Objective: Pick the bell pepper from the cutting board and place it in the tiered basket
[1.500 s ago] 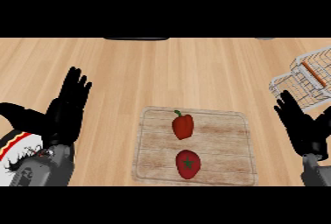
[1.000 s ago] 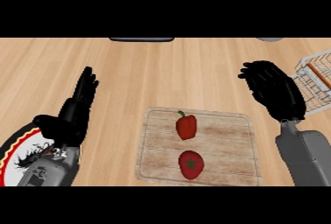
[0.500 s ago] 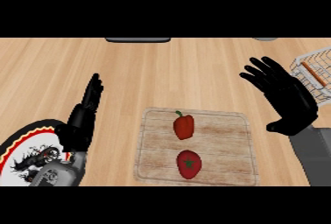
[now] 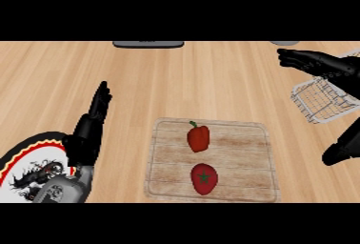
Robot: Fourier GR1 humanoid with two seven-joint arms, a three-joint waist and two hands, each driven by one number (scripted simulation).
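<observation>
The pepper, seemingly the upper of two red items, lies on the board. The right robot hand is held open and empty near the basket, the left robot hand open beside the board. The lower item, alike in colour, could be grasped by mistake.

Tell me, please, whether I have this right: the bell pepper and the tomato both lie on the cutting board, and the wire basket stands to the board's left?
Not quite: the wire basket stands to the board's right, below the open right hand, as the head view shows. The bell pepper and the tomato do both lie on the cutting board.
</observation>
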